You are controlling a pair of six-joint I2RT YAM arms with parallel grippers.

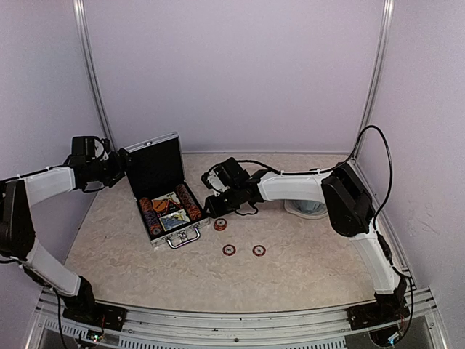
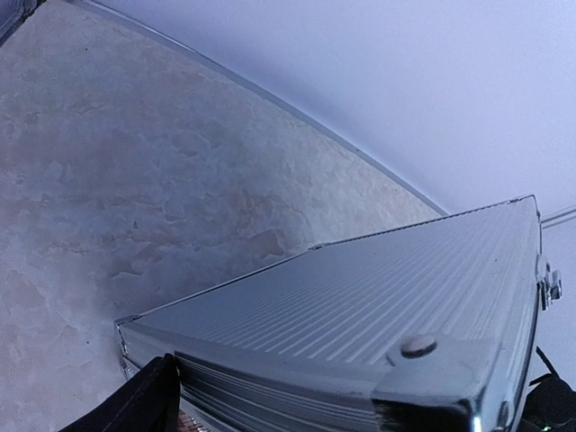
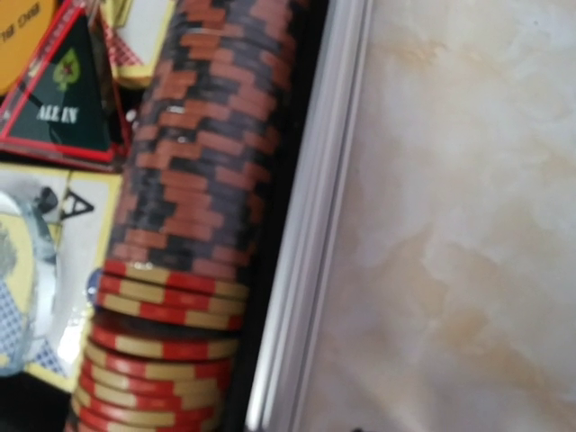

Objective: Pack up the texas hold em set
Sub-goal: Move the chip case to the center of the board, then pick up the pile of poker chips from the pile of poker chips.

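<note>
The silver ribbed briefcase (image 1: 186,234) lies open at centre left, its lid (image 1: 154,166) upright. Rows of red chips (image 1: 191,203) and card boxes (image 1: 171,218) fill it. A small stack of chips and two loose chips (image 1: 220,224) lie on the table to its right. My left gripper (image 1: 120,169) is open against the lid's left edge; the left wrist view shows the ribbed lid (image 2: 360,306) and one black finger (image 2: 144,405). My right gripper (image 1: 212,195) hovers at the case's right rim. The right wrist view shows the chip row (image 3: 198,180), the black "ALL IN" marker (image 3: 63,99) and the rim (image 3: 310,252), but not its fingers.
The grey-blue cup on its saucer (image 1: 309,209) stands behind the right arm's forearm. The two loose chips (image 1: 229,249) (image 1: 259,250) lie nearer the front. Pale walls enclose the table on three sides.
</note>
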